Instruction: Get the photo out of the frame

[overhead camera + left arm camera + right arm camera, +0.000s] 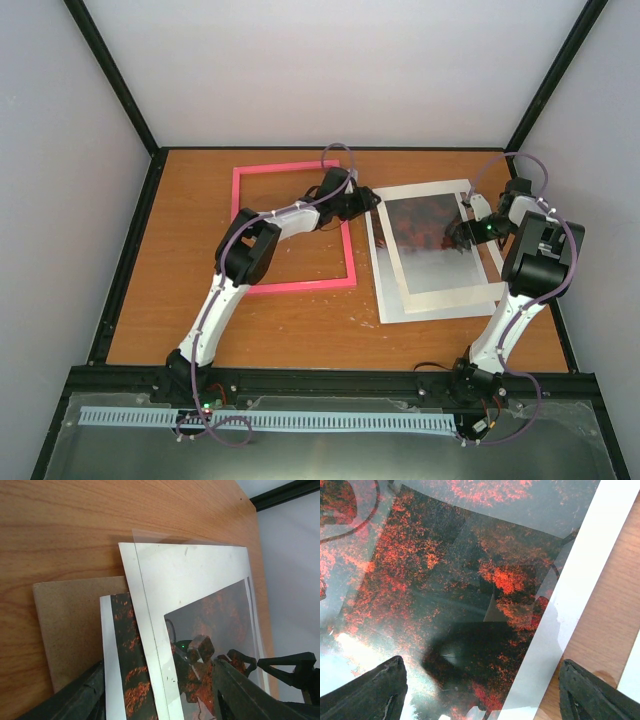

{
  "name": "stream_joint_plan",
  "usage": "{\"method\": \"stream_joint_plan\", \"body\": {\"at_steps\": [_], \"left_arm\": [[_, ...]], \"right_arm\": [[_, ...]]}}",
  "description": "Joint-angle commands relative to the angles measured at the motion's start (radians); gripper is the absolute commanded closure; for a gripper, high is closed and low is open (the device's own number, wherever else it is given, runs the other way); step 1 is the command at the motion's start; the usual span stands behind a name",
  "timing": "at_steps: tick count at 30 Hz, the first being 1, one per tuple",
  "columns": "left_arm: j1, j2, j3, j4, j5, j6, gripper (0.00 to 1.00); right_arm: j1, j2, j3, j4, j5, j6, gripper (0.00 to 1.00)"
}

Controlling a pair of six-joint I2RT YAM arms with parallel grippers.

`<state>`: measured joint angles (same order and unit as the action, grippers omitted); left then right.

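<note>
- Bright pink thin rectangular frame (292, 285) lies empty on the wooden bench (180, 320)
- Dark red-black mottled photo print (420, 225) is just right of it, stacked w/ white mat sheet (200, 575) + brown backing board (75, 620)
- Left claw (364, 200) open at stack's corner; right claw (463, 228) open over photo; neither gripping
- Step: prob. freeing photo from stack; next needs thin-edge pinch, photo only

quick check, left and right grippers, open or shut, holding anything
Left gripper: open, fingers spread over the edge of the photo, holding nothing.
Right gripper: open, hovering over the photo, holding nothing.
</note>
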<state>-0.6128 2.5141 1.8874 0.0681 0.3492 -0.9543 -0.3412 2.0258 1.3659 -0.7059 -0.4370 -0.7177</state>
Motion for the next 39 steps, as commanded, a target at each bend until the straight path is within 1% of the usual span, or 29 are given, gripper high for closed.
{"method": "stream_joint_plan", "body": {"at_steps": [1,3,7,13,14,19,25,33,37,39], "left_arm": [[0.007,0.024,-0.006,-0.015,0.057,-0.019,0.46],[0.007,0.029,-0.007,0.008,0.082,-0.016,0.53],[0.008,0.031,-0.009,0.019,0.102,-0.017,0.69],[0.007,-0.005,-0.039,0.008,0.062,-0.018,0.98],[0.007,-0.021,-0.055,0.015,0.058,-0.013,0.99],[0.007,-0.166,-0.151,-0.005,0.017,0.030,0.99],[0.008,-0.417,-0.332,-0.038,-0.032,0.079,0.99],[0.007,-0.704,-0.522,-0.129,-0.090,0.097,0.99],[0.007,-0.868,-0.598,-0.148,-0.122,0.123,0.99],[0.008,-0.949,-0.605,-0.172,-0.140,0.143,0.99]], "right_arm": [[0.019,0.080,-0.051,-0.093,-0.004,0.006,0.20],[0.019,0.080,-0.051,-0.093,-0.005,0.006,0.20],[0.019,0.080,-0.051,-0.093,-0.005,0.007,0.20],[0.017,0.070,-0.054,-0.101,-0.008,0.009,0.19],[0.013,0.064,-0.050,-0.107,-0.017,0.010,0.19],[-0.040,0.026,-0.023,-0.154,-0.091,0.018,0.15],[-0.073,0.017,-0.028,-0.171,-0.108,0.006,0.15],[-0.079,-0.009,-0.075,-0.162,-0.132,0.001,0.16],[-0.087,-0.041,-0.091,-0.177,-0.150,-0.007,0.17],[-0.092,-0.069,-0.104,-0.188,-0.163,-0.012,0.17]]}}
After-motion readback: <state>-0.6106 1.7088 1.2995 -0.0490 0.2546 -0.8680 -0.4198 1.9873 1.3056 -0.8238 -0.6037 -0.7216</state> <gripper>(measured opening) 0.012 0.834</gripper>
